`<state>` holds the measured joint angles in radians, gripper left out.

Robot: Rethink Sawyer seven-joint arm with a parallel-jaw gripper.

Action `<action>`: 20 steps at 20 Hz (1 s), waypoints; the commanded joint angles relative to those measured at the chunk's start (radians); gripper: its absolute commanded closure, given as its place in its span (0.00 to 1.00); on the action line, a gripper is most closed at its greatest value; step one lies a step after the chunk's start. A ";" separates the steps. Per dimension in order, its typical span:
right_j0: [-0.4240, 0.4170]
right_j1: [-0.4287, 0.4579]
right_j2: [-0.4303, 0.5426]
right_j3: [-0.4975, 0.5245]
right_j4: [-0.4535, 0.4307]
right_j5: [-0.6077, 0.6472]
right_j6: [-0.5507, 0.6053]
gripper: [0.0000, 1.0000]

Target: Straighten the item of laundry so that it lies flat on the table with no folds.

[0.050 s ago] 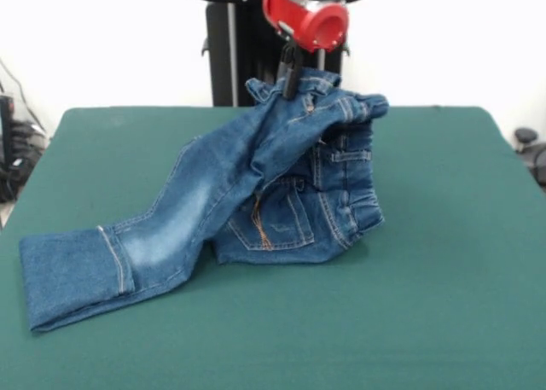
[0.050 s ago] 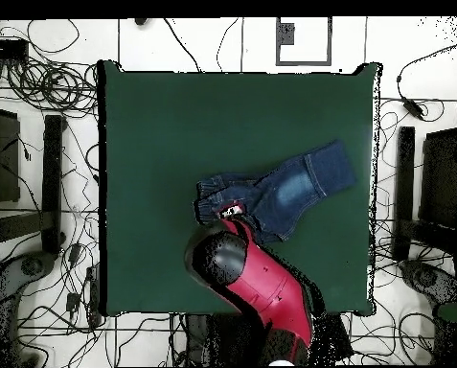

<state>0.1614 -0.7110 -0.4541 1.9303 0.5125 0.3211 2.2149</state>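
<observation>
One gripper pinched the jeans at the waist, lifting it. One leg lay on the table.

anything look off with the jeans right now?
Yes. The jeans aren't flat: the waist end is pulled up off the table at the end effector, and the top half is folded over itself. Only one leg lies stretched out.
</observation>
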 commanded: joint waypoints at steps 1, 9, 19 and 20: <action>0.045 -0.108 0.010 -0.017 -0.082 0.194 0.102 1.00; 0.128 -0.264 -0.147 -0.183 -0.195 0.590 0.176 1.00; 0.120 -0.307 -0.126 -0.165 -0.200 0.580 0.195 1.00; 0.117 -0.307 -0.120 -0.153 -0.197 0.563 0.193 1.00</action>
<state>0.2738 -0.9924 -0.6096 1.7796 0.3150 0.8683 2.2149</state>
